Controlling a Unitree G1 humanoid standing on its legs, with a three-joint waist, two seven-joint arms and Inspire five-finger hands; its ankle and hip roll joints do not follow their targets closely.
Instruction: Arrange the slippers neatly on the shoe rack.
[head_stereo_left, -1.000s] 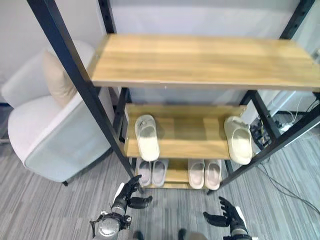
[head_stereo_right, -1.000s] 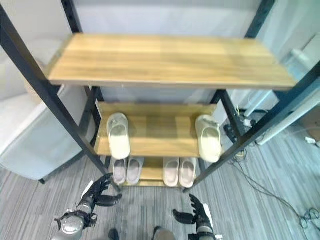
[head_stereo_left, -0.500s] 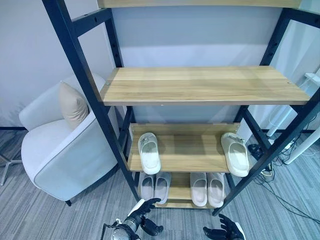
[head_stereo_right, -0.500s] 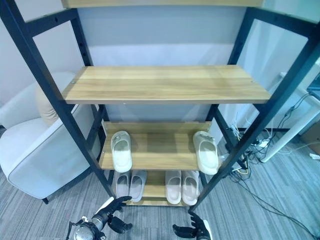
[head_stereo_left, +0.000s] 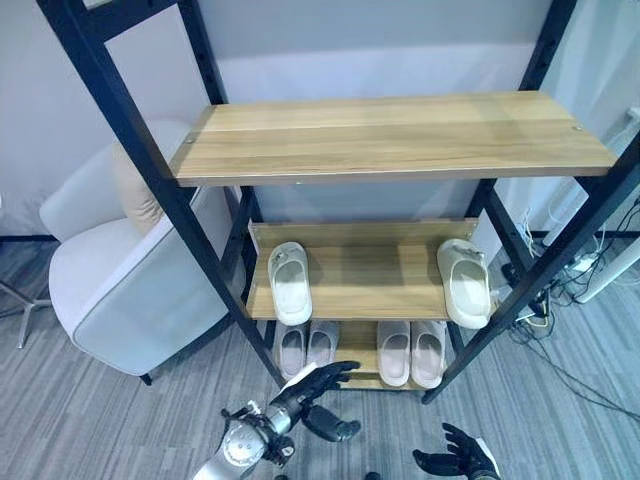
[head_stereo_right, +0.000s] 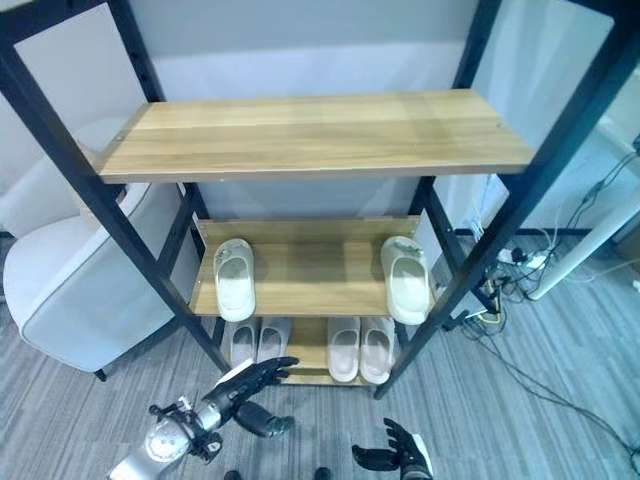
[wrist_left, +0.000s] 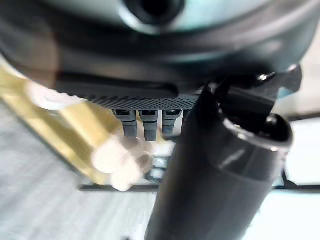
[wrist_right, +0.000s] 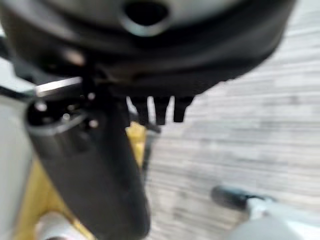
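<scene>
Grey plank floor (head_stereo_left: 90, 420), pale wall behind, white armchair (head_stereo_left: 120, 290) at 9 o'clock of the rack (head_stereo_left: 180, 215). Rack is black steel with wood shelves. Top visible shelf (head_stereo_left: 395, 135) bare.

Middle shelf (head_stereo_left: 370, 285) holds two cream slippers, well apart: left slipper (head_stereo_left: 290, 282) at the 9 o'clock end, right slipper (head_stereo_left: 466, 282) at the 3 o'clock end, heel slightly past the front edge. Looks like a split pair, so my read is these are the ones to bring together.

Bottom shelf: grey pair (head_stereo_left: 305, 347) and pink pair (head_stereo_left: 410, 352), each side by side, heels out. Already tidy, likely the template.

Left hand (head_stereo_left: 318, 392) is low, at 6 o'clock of the grey pair, fingers spread wide and straight, holding nothing, reaching toward the rack front. Right hand (head_stereo_left: 455, 463) low at 5 o'clock of the rack, fingers loosely spread, empty, parked clear.

Judgement: approach stage, nothing gripped yet. Front post sits left of the path from left hand to left slipper.
</scene>
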